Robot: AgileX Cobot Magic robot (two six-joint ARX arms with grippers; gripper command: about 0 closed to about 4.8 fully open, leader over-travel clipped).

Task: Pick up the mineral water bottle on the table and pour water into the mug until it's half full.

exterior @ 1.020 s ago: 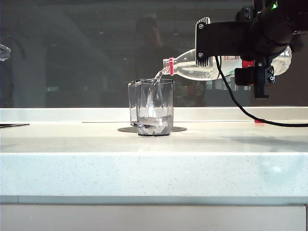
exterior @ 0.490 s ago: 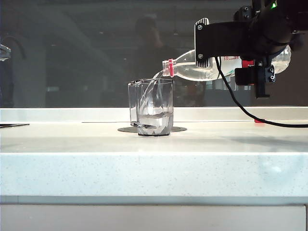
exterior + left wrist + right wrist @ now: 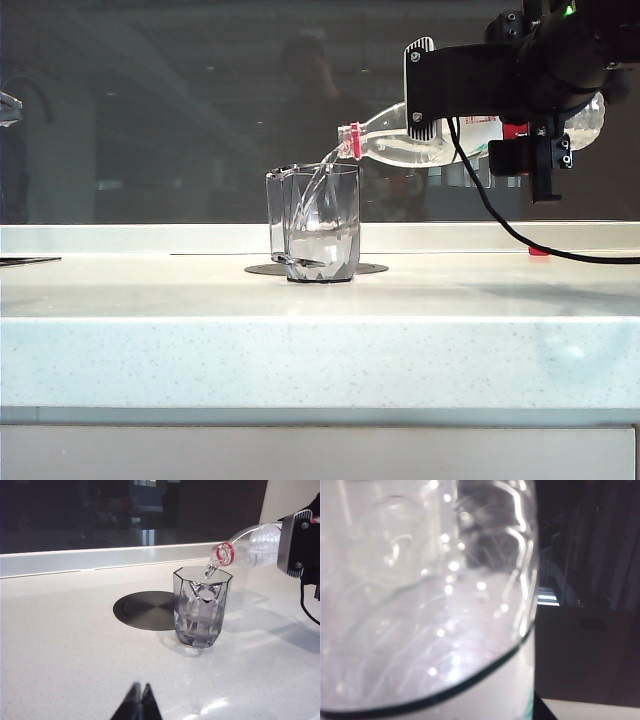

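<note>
Left gripper (image 3: pixel 139 695) shows only in its own wrist view, as two dark fingertips pressed together to a point, hanging over bare countertop well short of the glass. Nothing sits between them.

Beyond those tips spreads the wide white speckled stone-like table (image 3: pixel 150 300), with a flat round dark metal disc (image 3: pixel 145 610) set into its surface. Touching the disc's edge stands the clear faceted glass mug (image 3: pixel 318 222), upright; in the exterior view its side handle points to the left of that view. Clear colourless water (image 3: pixel 322 245) fills roughly the lower third to half of the mug, and a thin stream (image 3: pixel 209 571) falls from the bottle mouth into the mug's open top.

Above and to the right of the mug lies the tall clear plastic mineral water bottle (image 3: pixel 405 140), tipped almost level with its red neck ring (image 3: pixel 354 139) lowest and its mouth just over the mug's rim, not touching it. Its red and white label is mostly hidden behind the arm.

Right gripper (image 3: pixel 520 140), black and held high at the right of the exterior view, is clamped around the bottle's middle, one broad dark finger plate covering the label. Its wrist camera sees mostly the bottle's clear wall (image 3: pixel 430 605), blurred, with water inside. A black cable (image 3: pixel 500 225) hangs from the arm down to the table.
</note>
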